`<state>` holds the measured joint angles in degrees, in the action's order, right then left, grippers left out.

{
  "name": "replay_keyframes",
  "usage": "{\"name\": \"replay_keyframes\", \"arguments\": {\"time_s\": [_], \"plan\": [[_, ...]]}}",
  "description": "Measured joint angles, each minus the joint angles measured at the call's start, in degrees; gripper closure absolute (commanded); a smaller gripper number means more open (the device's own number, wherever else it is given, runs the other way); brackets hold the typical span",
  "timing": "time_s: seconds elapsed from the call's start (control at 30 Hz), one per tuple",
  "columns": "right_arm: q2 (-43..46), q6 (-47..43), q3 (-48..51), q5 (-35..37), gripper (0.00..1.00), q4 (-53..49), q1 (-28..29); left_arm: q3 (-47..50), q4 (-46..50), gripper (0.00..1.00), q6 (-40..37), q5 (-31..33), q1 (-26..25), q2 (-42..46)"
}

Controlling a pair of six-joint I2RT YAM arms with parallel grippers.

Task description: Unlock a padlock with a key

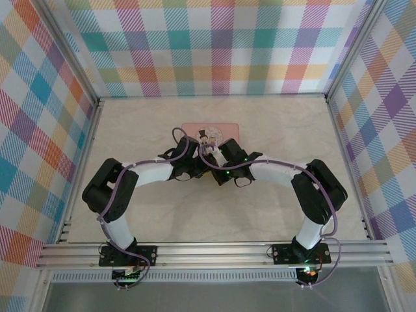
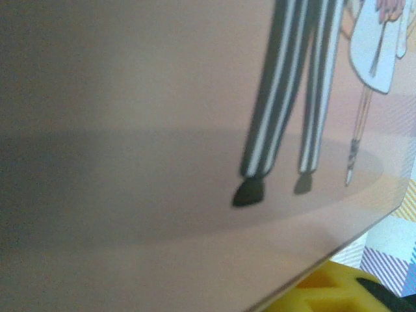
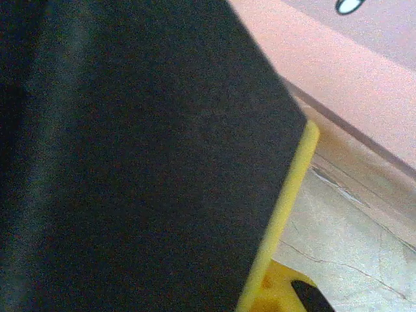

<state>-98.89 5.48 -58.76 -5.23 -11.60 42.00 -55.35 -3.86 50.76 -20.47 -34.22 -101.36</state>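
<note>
The left arm (image 1: pixel 153 173) and right arm (image 1: pixel 279 170) are built alike: smooth white links between bulky black joint housings (image 1: pixel 103 190), each arm rising from a flat black base plate (image 1: pixel 127 254). A thin lilac cable (image 1: pixel 333 218) runs along the outside of each arm in loose loops, and a small green light (image 1: pixel 225 173) glows on the black wrist of the right arm. Seen close from the wrists, the fingers (image 2: pixel 328 289) are bright yellow plastic, and the right one (image 3: pixel 286 208) shows as a thin yellow edge beside a broad matte black face.
</note>
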Motion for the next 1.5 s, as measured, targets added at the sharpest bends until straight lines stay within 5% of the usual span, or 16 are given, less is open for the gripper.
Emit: {"name": "replay_keyframes", "arguments": {"time_s": [0.43, 0.63, 0.9, 1.5], "plan": [[0.0, 1.2, 0.7, 0.0, 0.89, 1.2, -0.5, -3.7, 2.6, 1.00, -0.5, -0.1, -0.2, -2.6], [0.5, 1.7, 1.1, -0.4, 0.66, 1.3, -0.4, -4.1, 2.6, 1.00, -0.7, -0.1, -0.2, -2.9], [7.6, 3.6, 5.9, -3.6, 0.54, 1.6, -3.3, -4.6, 2.6, 1.00, -0.7, -0.3, -0.2, -3.3], [3.7, 4.4, 5.8, -2.9, 0.55, 2.9, -3.1, -4.8, 2.9, 1.00, -0.7, -0.7, -0.2, -3.3]]}}
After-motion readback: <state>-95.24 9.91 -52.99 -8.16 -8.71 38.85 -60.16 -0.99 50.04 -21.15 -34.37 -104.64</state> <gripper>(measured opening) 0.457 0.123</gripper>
